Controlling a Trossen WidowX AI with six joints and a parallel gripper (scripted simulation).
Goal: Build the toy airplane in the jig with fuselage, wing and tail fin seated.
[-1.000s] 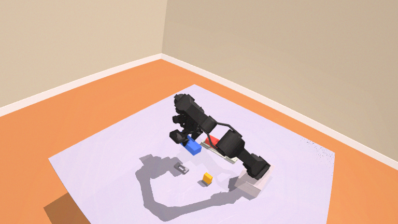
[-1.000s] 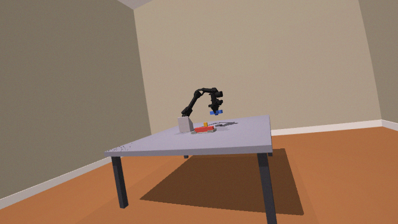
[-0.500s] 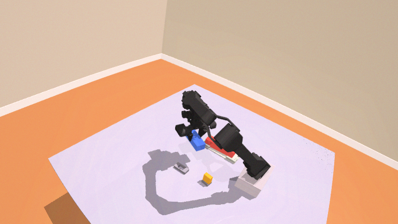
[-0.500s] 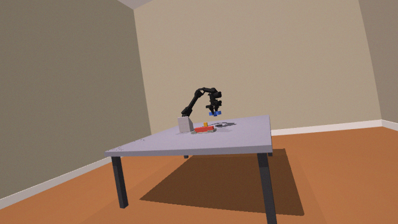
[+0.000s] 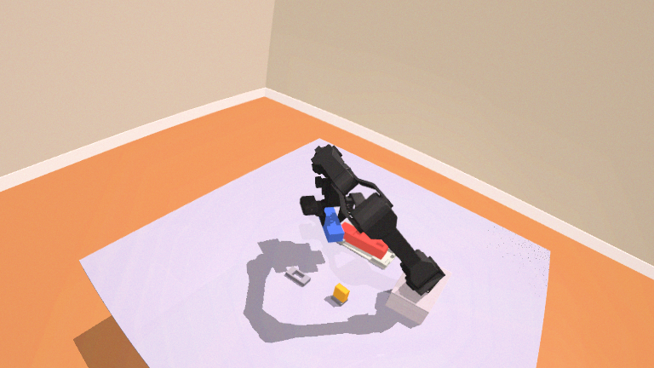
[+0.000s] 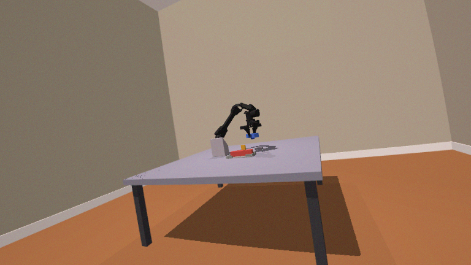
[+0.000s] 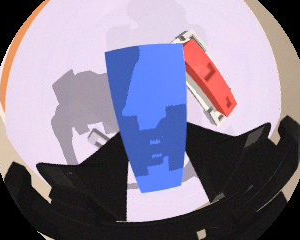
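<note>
Exterior view: what are the jaws (image 5: 331, 216) (image 6: 252, 134) doing there?

They are clenched on the blue wing (image 5: 333, 228) (image 6: 252, 136) (image 7: 152, 100), a long, smooth-faced bar with crisp edges, held up in the air above the table (image 5: 202, 238) (image 6: 222, 172) (image 7: 40, 50). Its underside has a small stub.

And the fuselage?

The red fuselage (image 5: 364, 240) (image 6: 241, 153) (image 7: 215, 82) is a blocky, matte bar lying lengthwise in the off-white cradle (image 5: 384, 263) (image 6: 229, 156) (image 7: 218, 119). From the wrist, two recesses show in its top, a larger one and a smaller one toward one end. The wing is apart from it. Whether it is seated fully flat, I cannot tell.

What about the yellow piece?

The tail fin (image 5: 341, 292) (image 6: 243, 146) is a stubby, plain-sided block, upright, well apart from the fuselage. Near it is a grey holder (image 5: 299, 273) (image 7: 97, 138), a low rectangular piece with an opening in the middle.

How does the arm look?

The arm (image 5: 375, 215) (image 6: 227, 123) is dull black, angular and jointed, bent over in an arch. It rises from a pale, box-shaped pedestal (image 5: 407, 308) (image 6: 218, 148) with flat sides. The table has a pale lilac top and dark, squared legs.
</note>
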